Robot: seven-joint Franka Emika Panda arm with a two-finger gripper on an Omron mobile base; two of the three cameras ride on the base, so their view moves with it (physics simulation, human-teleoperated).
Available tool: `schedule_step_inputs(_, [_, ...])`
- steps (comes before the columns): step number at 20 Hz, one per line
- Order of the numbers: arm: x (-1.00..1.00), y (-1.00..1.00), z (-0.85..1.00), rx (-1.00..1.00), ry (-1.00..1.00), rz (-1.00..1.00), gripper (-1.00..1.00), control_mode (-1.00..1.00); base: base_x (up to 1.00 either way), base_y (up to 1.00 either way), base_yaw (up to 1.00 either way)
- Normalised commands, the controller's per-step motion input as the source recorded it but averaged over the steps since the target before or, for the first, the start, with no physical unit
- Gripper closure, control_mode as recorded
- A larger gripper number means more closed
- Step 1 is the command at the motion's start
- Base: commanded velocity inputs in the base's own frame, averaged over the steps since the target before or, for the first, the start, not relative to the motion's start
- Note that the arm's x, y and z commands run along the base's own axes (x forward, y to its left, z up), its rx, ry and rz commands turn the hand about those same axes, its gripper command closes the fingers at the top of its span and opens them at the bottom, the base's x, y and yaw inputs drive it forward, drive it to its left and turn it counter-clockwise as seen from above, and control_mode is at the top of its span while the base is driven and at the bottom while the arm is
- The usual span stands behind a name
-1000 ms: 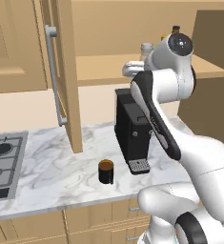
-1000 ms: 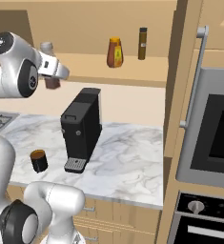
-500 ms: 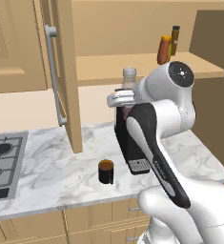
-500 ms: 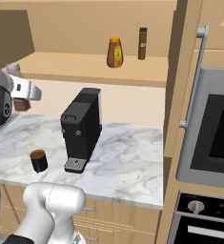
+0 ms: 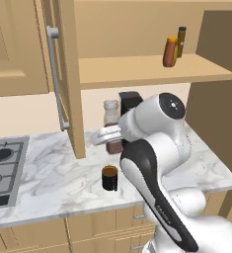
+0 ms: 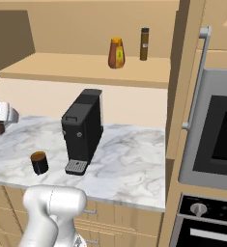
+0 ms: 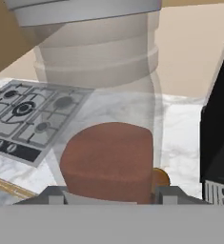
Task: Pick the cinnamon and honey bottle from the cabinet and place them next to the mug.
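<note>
1. Glass and reddish-brown powder loom close in your hand view: the cinnamon (image 7: 106, 143) sits clamped between the gripper's (image 7: 108, 194) finger tips, so you are holding it, jaws narrowed on the jar.
2. From the left base view, the cinnamon (image 5: 112, 123) hangs above the marble counter (image 5: 53, 173), out of the cabinet (image 5: 152, 71) and just behind and above the mug (image 5: 109, 178). It looks upright, grey cap on top.
3. Count the first pick as done, then. The jar is off the shelf but not yet set down; I judge you are partway through carrying it to its spot.
4. Your mug stands alone on the counter, near the coffee machine (image 6: 82, 130), with bare marble on its stove (image 5: 1, 170) side for the jar.
5. Orange-brown and untouched, the honey bottle (image 6: 116, 53) is on the cabinet shelf, beside a thin dark bottle (image 6: 144, 44) you should leave alone.
6. Left for you: lower the cinnamon next to the mug, let go, reach back up for the honey bottle, and bring it down beside the same mug. Roughly, less than half the job appears finished.
</note>
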Motion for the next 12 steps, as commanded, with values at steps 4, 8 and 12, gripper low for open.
schedule_step_inputs(4, [-0.15, 0.42, -0.59, 0.0, 0.14, 0.02, 1.0, -1.0, 0.0, 0.0, 0.0])
schedule_step_inputs(8, [0.0, 0.41, -0.62, -0.02, 0.16, 0.0, 1.0, -1.0, 0.0, 0.0, 0.0])
schedule_step_inputs(12, [0.01, 0.27, -0.51, -0.02, 0.03, -0.04, 1.0, -1.0, 0.0, 0.0, 0.0])
